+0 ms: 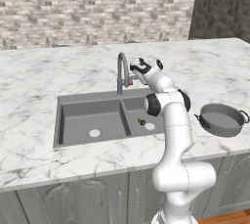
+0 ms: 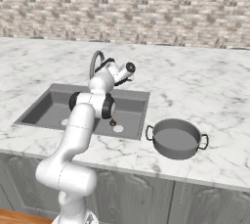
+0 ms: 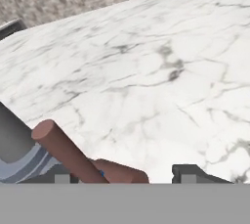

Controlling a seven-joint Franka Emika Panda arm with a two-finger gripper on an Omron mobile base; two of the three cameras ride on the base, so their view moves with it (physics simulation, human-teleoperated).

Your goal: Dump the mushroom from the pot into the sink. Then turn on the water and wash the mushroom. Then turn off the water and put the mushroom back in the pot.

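Observation:
The mushroom (image 1: 142,122) (image 2: 112,123) is a tiny brown lump on the floor of the right basin of the dark grey sink (image 1: 68,101) (image 2: 36,109), near its drain. On the counter to the right of the sink stands the shallow dark pot (image 1: 222,119) (image 2: 177,138), upright. My gripper (image 1: 132,75) (image 2: 103,69) (image 3: 124,176) is at the faucet (image 1: 120,70) (image 2: 94,60) behind the divider. In the hand view a reddish-brown faucet lever (image 3: 68,152) lies between my fingers, close to the left fingertip (image 3: 61,176). The jaws stand apart.
White marble counter (image 1: 39,71) (image 2: 205,86) (image 3: 161,71) runs around the sink to a brick wall (image 1: 97,8) behind. Cabinet fronts (image 1: 73,198) lie below the counter's front edge. No water shows at the spout.

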